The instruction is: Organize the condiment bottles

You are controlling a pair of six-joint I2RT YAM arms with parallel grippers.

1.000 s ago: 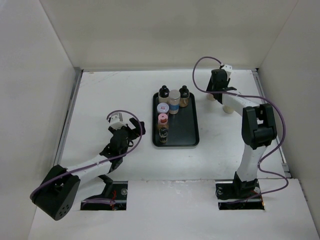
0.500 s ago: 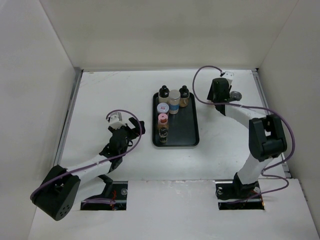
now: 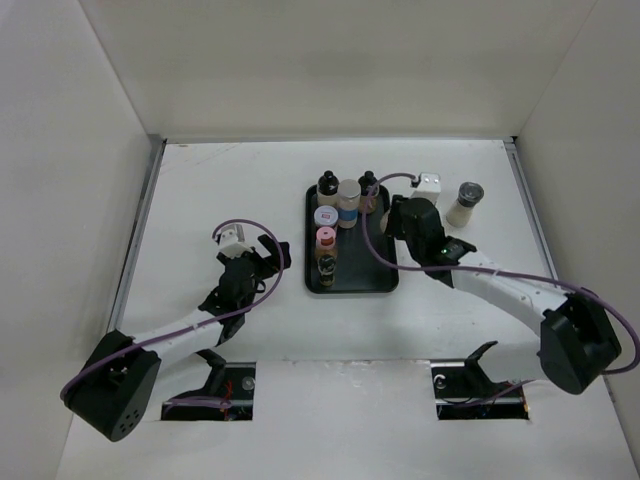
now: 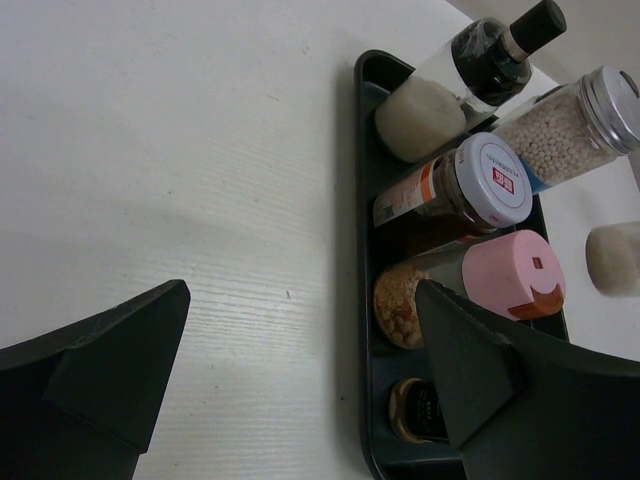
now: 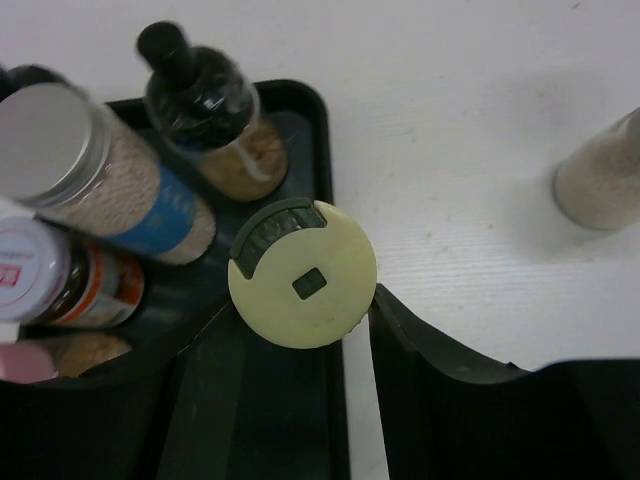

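Right wrist view: the right gripper [image 3: 393,222] is clamped on a cream-lidded jar [image 5: 303,287] at the black tray's [image 5: 310,110] right rim. The left gripper [image 4: 300,300] gapes wide left of the tray — a grey-capped shaker [image 3: 466,203] stands outside it.

Black tray [image 3: 375,262], pink-capped jar [image 4: 513,274], blue-labelled silver-capped jar [image 5: 150,215], cream-lidded jar [image 5: 303,273], grey-capped bottle [image 3: 466,200], white table [image 3: 200,190]

6 bottles [image 3: 348,201] in tray [image 3: 365,262], held bottle [image 5: 303,287] over rim, lone bottle [image 3: 465,204] right
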